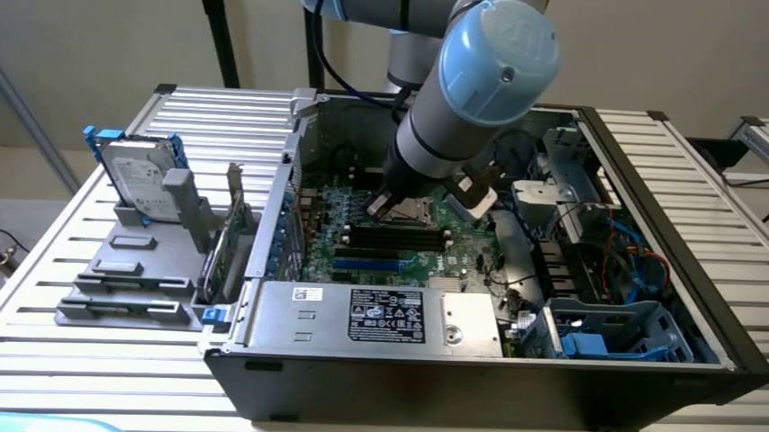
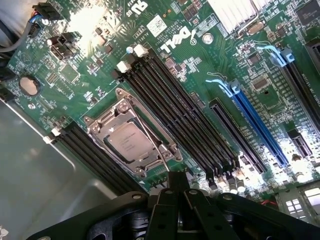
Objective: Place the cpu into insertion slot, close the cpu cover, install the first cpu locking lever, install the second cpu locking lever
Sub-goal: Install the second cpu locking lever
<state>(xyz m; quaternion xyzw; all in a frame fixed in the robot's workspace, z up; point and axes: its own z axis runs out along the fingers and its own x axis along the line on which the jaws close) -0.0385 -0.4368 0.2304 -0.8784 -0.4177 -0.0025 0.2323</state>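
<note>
Gripper (image 2: 178,192): fingers closed, empty.
Lever (image 2: 156,145): thin rod just ahead of fingertips, running over cpu cover (image 2: 131,137).

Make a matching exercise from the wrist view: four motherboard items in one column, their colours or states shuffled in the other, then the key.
1. cpu
2. cpu cover
3. long expansion slot
4. coin cell battery

A. blue
B. round and silvery, beside the board edge
C. silvery face up, seated in the insertion slot
D. metal frame closed down around the chip

Pairs: 1-C, 2-D, 3-A, 4-B
</note>
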